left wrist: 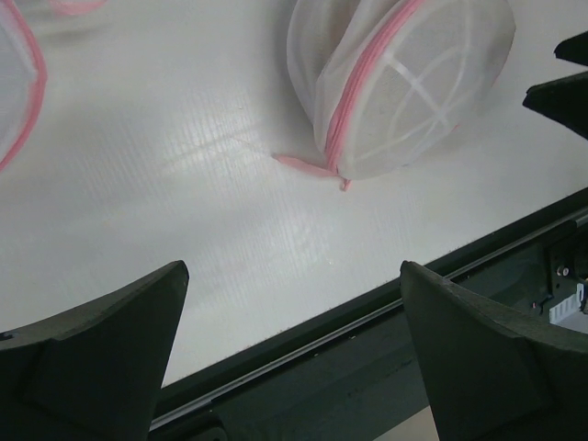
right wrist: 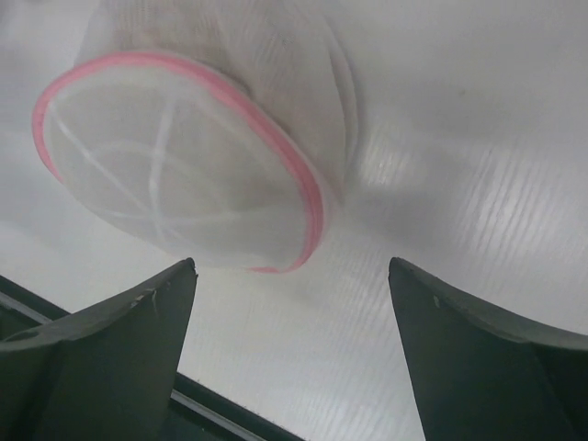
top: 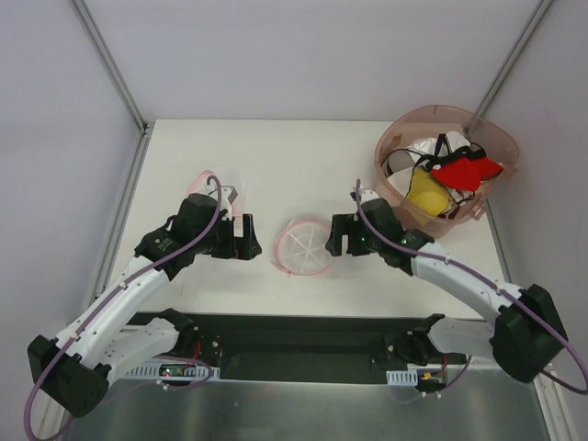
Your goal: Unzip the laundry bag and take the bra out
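The laundry bag [top: 303,246], a round white mesh pouch with a pink zipper rim and white ribs, lies zipped on the table between my two grippers. It also shows in the left wrist view [left wrist: 404,83], with its pink zipper tab [left wrist: 308,167] lying on the table, and in the right wrist view [right wrist: 184,175]. My left gripper [top: 254,238] [left wrist: 294,268] is open and empty just left of the bag. My right gripper [top: 336,235] [right wrist: 292,265] is open and empty just right of it. The bra is hidden; only a pale mass shows through the mesh.
A large pinkish translucent basket [top: 478,207] at the back right holds yellow, red and white garments. A second mesh pouch [top: 217,186] [left wrist: 14,83] lies behind my left arm. The table's dark front rail [left wrist: 386,322] runs close under both grippers.
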Robot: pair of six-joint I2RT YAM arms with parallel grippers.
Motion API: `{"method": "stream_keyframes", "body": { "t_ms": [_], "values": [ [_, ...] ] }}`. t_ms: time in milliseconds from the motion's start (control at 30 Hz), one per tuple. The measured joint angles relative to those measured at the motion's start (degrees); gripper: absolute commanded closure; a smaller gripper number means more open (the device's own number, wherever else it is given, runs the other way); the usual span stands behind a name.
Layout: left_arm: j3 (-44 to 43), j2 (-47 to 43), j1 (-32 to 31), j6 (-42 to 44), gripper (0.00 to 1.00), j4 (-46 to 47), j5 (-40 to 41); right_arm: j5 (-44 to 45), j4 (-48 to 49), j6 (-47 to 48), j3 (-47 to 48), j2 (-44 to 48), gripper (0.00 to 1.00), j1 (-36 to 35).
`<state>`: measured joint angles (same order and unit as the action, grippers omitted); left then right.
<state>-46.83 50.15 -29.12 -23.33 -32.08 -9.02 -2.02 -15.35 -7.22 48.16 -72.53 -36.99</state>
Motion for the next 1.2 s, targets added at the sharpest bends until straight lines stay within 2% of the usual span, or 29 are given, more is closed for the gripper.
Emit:
{"method": "stream_keyframes", "body": {
  "t_ms": [133,300,400,433,533,767,933,1067,1100,1133,1167,1200],
  "values": [
    [-0.33,3.98,0.0,0.07,0.01,0.57,-1.62,5.55,6.99,-10.12,-11.72,7.87,0.09,-5.03],
    [-0.44,7.8,0.0,0.07,0.01,2.84,-4.87,9.75,14.84,-15.58,-15.45,5.33,0.12,-8.04],
    [-0.55,9.05,0.0,0.07,0.01,3.93,-7.04,10.43,20.17,-16.39,-15.34,0.63,0.39,-8.04],
    [-0.57,9.09,0.0,0.07,0.01,4.15,-7.41,10.38,21.44,-16.44,-15.1,-1.18,0.62,-8.04],
    [-0.57,9.07,0.0,0.07,0.01,4.92,-8.96,9.94,23.04,-16.46,-13.33,-5.27,0.98,-8.07],
    [0.46,9.09,0.0,0.42,0.02,7.93,-11.54,6.62,18.01,-15.17,-2.73,-6.19,0.99,-7.5],
    [2.47,10.88,0.0,0.09,0.1,10.82,-14.32,-7.02,13.53,-14.8,5.6,-6.16,0.99,-0.94],
    [3.74,11.02,0.0,-1.42,0.13,13.25,-15.93,-12.33,8.87,-14.53,6.91,-6.16,0.99,2.84],
    [4.07,10.97,0.0,-1.9,0.13,13.92,-16.28,-13.25,7.85,-14.49,6.91,-6.19,0.96,3.04],
    [4.7,10.75,0.0,-2.91,0.13,14.99,-16.65,-13.88,6.88,-14.34,6.91,-6.19,0.85,3.06],
    [5.27,10.62,0.0,-3.5,0.13,15.69,-16.87,-14.25,6.1,-14.25,6.91,-6.19,0.7,3.04],
    [6.32,10.34,0.0,-4.44,0.13,16.87,-17.18,-14.45,5.64,-14.29,6.88,-6.19,0.42,3.02]
  ]
}}
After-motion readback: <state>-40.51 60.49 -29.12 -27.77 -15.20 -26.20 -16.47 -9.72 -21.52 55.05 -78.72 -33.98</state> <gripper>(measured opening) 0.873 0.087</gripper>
